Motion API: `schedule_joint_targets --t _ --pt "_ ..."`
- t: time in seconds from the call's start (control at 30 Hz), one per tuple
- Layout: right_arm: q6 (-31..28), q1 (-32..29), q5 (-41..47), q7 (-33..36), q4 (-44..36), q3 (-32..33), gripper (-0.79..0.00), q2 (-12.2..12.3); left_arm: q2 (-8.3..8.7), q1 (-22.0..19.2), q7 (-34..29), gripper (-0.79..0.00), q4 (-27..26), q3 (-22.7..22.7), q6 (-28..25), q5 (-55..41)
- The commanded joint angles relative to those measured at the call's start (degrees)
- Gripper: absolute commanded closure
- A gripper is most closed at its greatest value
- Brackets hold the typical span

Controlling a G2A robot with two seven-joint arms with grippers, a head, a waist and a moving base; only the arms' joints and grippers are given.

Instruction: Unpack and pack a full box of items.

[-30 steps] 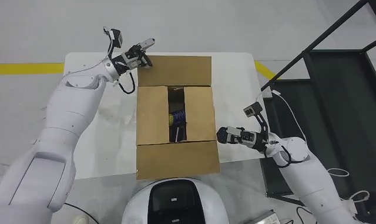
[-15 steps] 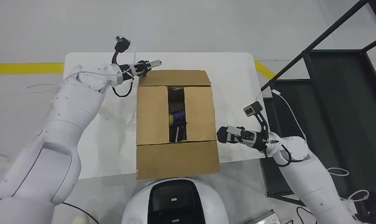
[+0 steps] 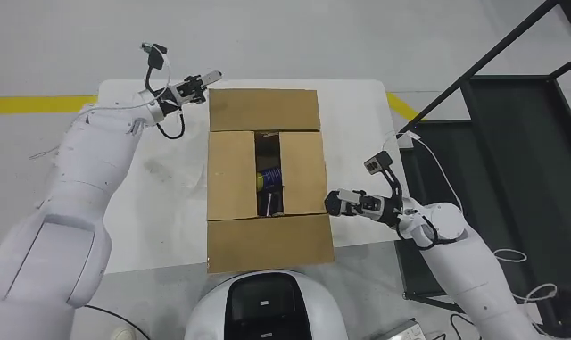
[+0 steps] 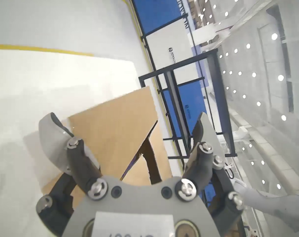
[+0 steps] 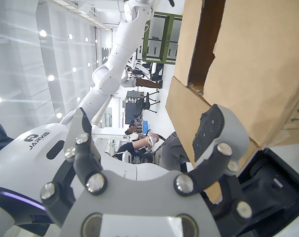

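So the left gripper [image 3: 213, 76] has backed off the far flap [image 3: 264, 110] since half a second ago. It now sits just off the far-left corner of the box [image 3: 303, 175], fingers spread, holding nothing. That flap looked tipped up before and lies flatter now. The right gripper [image 3: 330, 203] has nudged closer to the box's right side, fingers apart too. The box is plain matte brown cardboard, mid-table [image 3: 161, 188], and its inner flaps leave a narrow slot where a blue-and-yellow item [image 3: 270, 177] shows.
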Motion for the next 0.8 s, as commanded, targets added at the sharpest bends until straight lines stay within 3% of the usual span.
schedule_joint_targets --t 0.0,0.1,0.2,0.37,0.57,0.63,0.77 --pt "2.0 1.7 -2.7 -0.9 -1.0 -1.2 -0.785 -0.1 0.95 1.0 -0.7 -0.785 -0.1 -1.6 -2.5 -2.1" --pt "5.3 4.7 -7.3 -3.3 -2.9 -3.9 -0.785 -0.5 2.64 3.0 -6.0 -0.785 -0.9 -4.3 -4.6 -6.2" --pt "8.3 8.2 -11.4 -6.9 -2.3 -7.5 -0.785 -1.1 4.58 5.9 -15.1 -0.785 -3.9 -7.7 -1.8 -13.2" --pt "12.6 13.7 -17.0 -12.7 -0.5 -13.8 -0.785 -2.6 9.62 14.8 -23.4 -0.785 -19.1 -13.4 6.5 -18.4" --pt "17.7 17.4 -21.5 -18.0 -0.8 -19.2 -0.785 -4.0 15.76 28.4 -31.1 -0.785 -39.8 -24.0 14.3 -21.7" --pt "19.1 18.4 -21.6 -19.1 -0.1 -20.8 -0.785 -4.5 16.96 32.0 -32.8 -0.785 -44.4 -26.9 16.0 -22.9" --pt "19.1 19.5 -20.5 -19.7 0.8 -22.1 -0.785 -5.1 17.12 32.5 -32.9 -0.785 -45.0 -27.3 16.1 -23.0"
